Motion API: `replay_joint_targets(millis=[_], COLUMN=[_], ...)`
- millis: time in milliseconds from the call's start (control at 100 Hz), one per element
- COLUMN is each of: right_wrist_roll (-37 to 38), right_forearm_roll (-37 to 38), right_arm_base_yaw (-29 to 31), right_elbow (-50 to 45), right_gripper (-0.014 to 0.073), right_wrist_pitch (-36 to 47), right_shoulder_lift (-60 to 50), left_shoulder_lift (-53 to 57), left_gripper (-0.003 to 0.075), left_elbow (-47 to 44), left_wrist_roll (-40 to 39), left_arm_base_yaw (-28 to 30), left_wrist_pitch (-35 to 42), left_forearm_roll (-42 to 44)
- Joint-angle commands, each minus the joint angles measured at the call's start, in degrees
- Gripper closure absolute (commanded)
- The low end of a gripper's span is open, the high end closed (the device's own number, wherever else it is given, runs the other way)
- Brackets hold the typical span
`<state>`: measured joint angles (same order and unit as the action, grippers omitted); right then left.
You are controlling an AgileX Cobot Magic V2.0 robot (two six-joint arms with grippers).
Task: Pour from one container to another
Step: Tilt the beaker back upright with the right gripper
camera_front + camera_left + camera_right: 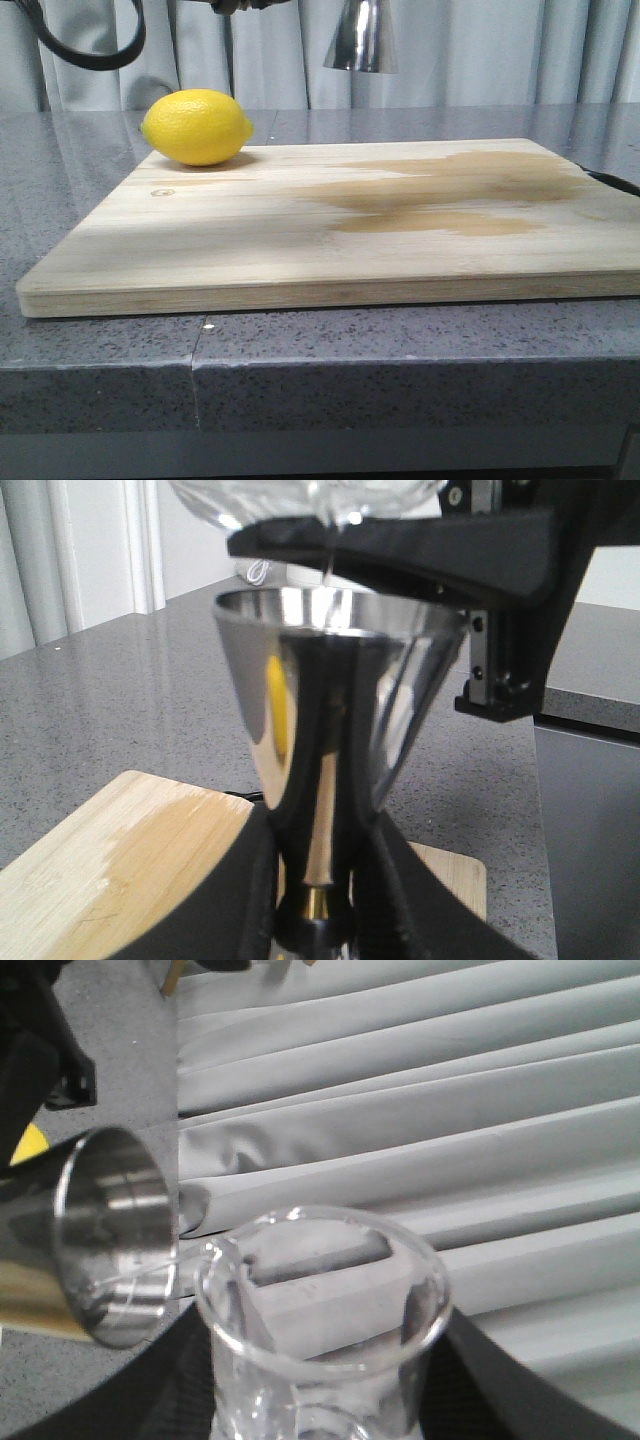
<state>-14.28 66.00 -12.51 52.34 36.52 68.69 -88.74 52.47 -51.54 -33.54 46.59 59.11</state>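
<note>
The glass beaker point(320, 1330), gripped in the right gripper's point(320, 1410) jaws, is tipped so its lip points at the steel jigger's point(335, 730) open mouth, with a thin stream falling in. The pour looks underway, not finished. The jigger stands upright, long axis vertical, clamped in the left gripper point(320, 920) high above the cutting board point(330, 230), well clear of the lemon point(197, 127).

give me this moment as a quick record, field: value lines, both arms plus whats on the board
left gripper: shut on the steel jigger at its waist, held upright in the air
right gripper: shut on the glass beaker, tipped over the jigger's mouth
pour: thin stream visible entering the jigger
cutting board: lemon at far left corner, wet stain right of centre
</note>
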Motion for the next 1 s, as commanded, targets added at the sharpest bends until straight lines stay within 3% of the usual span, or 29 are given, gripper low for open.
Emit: replay_joint_targets(millis=[0,230,380,680,990], right_wrist_roll=[0.98,1.24,7.16,9.57,9.57], right_forearm_roll=[-6.96,-24.55,-36.82,-49.1,-53.8], right_arm_base_yaw=[-0.09,-0.09,-0.09,0.03,1.83], right_elbow=[2.19,2.19,1.99,-1.03,-6.0], right_gripper=[0.0339,0.0339,0.0339,0.0339,0.0339], right_wrist_pitch=[2.08,-0.45,-5.47,-5.61,2.28], right_shoulder_lift=[-1.82,-1.82,-1.72,2.67,12.87], left_shoulder_lift=[2.44,2.44,2.44,2.44,2.44], left_gripper=[0.0739,0.0739,0.0739,0.0739,0.0739], left_elbow=[1.67,1.67,1.67,1.67,1.67], left_wrist_roll=[-0.26,-0.26,-0.26,-0.26,-0.26], left_arm_base_yaw=[-0.21,-0.21,-0.21,-0.21,-0.21], left_wrist_pitch=[3.49,3.49,3.49,3.59,3.7], left_forearm_roll=[-2.94,-2.94,-2.94,-2.94,-2.94])
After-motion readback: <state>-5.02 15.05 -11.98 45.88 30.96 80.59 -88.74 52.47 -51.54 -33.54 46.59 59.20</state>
